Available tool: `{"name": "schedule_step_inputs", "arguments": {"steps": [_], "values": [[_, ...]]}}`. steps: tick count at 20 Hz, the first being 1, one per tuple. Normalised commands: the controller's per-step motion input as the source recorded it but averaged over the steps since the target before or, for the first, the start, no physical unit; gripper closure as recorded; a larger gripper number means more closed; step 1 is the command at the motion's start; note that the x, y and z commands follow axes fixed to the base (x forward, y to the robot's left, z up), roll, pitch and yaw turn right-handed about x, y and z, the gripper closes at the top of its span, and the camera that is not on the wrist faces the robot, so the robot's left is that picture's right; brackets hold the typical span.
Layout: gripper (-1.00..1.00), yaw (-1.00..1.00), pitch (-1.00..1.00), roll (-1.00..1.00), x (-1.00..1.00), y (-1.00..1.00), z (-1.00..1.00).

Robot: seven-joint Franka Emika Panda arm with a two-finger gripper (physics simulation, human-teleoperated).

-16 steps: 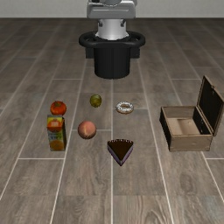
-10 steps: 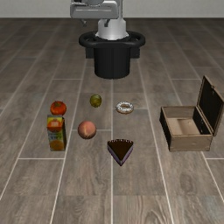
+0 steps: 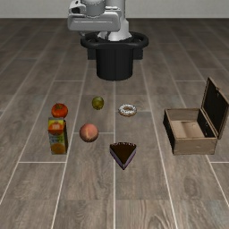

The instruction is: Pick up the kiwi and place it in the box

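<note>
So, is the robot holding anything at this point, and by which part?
Nothing seems held: the kiwi lies loose on the floor, well apart from the arm.

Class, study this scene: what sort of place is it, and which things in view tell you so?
Probably a simulated robot test space: a robot arm on a black pedestal stands on a wood-plank floor, with a kiwi, a cake slice and an open wooden box laid out on it.

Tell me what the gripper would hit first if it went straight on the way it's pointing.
Its heading is unclear. The gripper sits high above the base; if it points down, bare floor beside the base likely comes first, with the kiwi off that line.
</note>
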Motion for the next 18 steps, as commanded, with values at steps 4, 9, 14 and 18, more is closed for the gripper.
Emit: {"name": "schedule_step_inputs", "arguments": {"steps": [4,9,14,18], "values": [[-1.00,0.00,0.00,0.00,0.00,0.00,-1.00],[-1.00,0.00,0.00,0.00,0.00,0.00,-1.00],[-1.00,0.00,0.00,0.00,0.00,0.00,-1.00],[-1.00,0.00,0.00,0.00,0.00,0.00,-1.00]]}}
